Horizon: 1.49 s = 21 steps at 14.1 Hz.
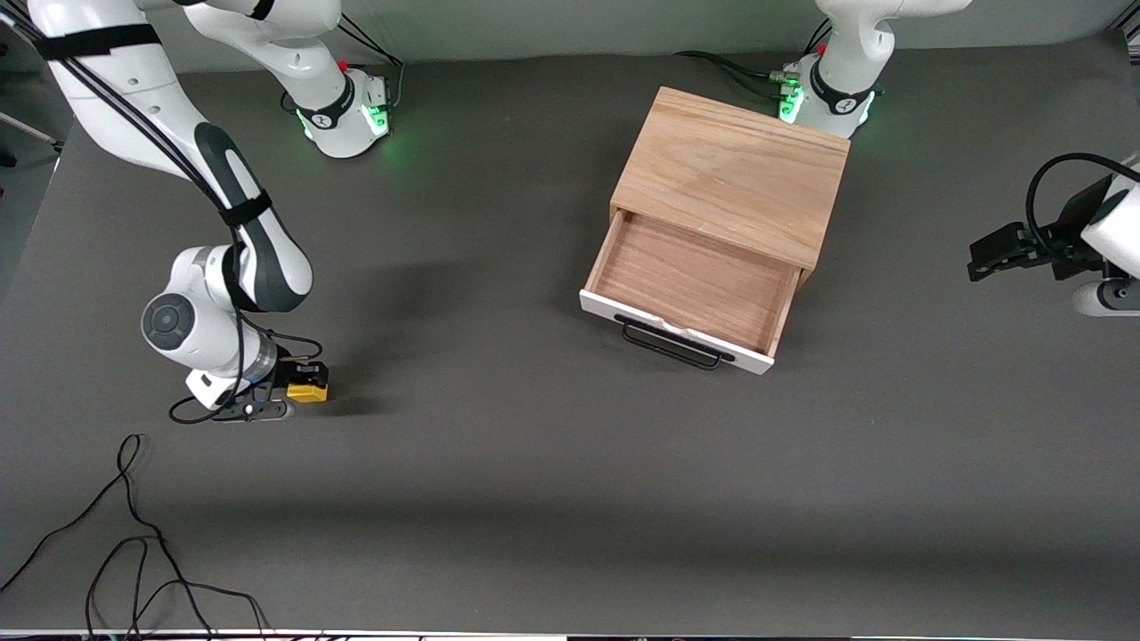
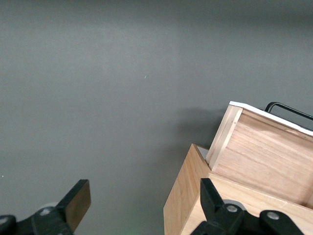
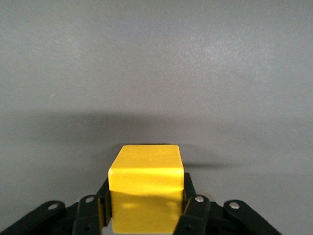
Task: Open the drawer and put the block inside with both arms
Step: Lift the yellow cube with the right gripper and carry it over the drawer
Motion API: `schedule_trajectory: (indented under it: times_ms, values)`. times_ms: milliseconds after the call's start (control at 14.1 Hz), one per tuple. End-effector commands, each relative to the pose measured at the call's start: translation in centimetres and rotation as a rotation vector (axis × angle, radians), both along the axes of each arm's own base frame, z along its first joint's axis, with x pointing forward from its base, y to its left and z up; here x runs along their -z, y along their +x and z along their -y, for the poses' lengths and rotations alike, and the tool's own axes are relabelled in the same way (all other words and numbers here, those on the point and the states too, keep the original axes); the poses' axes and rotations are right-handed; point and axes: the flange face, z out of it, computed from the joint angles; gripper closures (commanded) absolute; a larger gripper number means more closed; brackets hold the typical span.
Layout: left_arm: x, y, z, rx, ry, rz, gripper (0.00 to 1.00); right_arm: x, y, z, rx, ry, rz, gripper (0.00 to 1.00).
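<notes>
Low at the right arm's end of the dark grey table [image 1: 499, 499], my right gripper [image 1: 298, 392] is clenched on the small bright yellow cube block [image 1: 308, 388], my black fingers [image 3: 191, 208] pressing its two sides. Toward the left arm's end, the light oak-coloured wooden box [image 1: 735, 174] has its wide shallow drawer [image 1: 695, 280] pulled out, white front panel and black bar handle [image 1: 670, 343] facing the front camera, light wood interior bare. My left gripper [image 1: 980, 258] hangs released beside that box, fingers [image 2: 78, 198] spread wide, while that arm waits.
</notes>
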Motion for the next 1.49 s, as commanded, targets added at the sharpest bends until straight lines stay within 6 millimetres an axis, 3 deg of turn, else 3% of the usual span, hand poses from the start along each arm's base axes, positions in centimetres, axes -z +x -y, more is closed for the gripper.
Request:
schedule_trajectory:
  times_ms: [0, 142, 354, 496, 708, 779, 920, 1062, 1416]
  values:
    - [-0.2, -2.2, -0.2, 0.019, 0.013, 0.040, 0.00, -6.6, 0.9, -0.6, -0.006, 0.016, -0.015, 0.94]
    - [-0.2, -2.6, -0.3, 0.025, 0.014, 0.043, 0.00, -11.8, 2.3, -1.1, -0.009, 0.021, -0.045, 0.95]
    - [-0.3, -2.7, -0.3, 0.025, 0.013, 0.040, 0.00, -21.0, 4.4, -4.0, 0.016, 0.065, -0.089, 0.95]
    - [-0.6, -2.6, -0.2, 0.019, 0.011, 0.044, 0.00, -25.6, 4.8, -6.9, 0.045, 0.075, -0.088, 0.95]
    - [-0.5, -2.3, 0.5, 0.037, 0.011, 0.043, 0.00, -30.5, 3.7, -13.2, 0.103, 0.099, -0.078, 0.95]
    - [-0.5, -2.2, -0.1, 0.028, 0.009, 0.043, 0.00, -31.8, 3.2, -15.3, 0.137, 0.105, -0.075, 0.96]
    - [-0.6, -2.2, -0.6, 0.027, 0.009, 0.044, 0.00, -33.5, 1.9, -20.7, 0.195, 0.134, -0.068, 0.96]
    - [-0.7, -2.2, -0.7, 0.023, 0.007, 0.044, 0.00, -33.1, 0.4, -26.8, 0.250, 0.135, -0.080, 0.96]
    - [-0.7, -2.2, -0.6, 0.025, 0.007, 0.046, 0.00, -29.1, -2.4, -42.2, 0.358, 0.128, -0.052, 0.96]
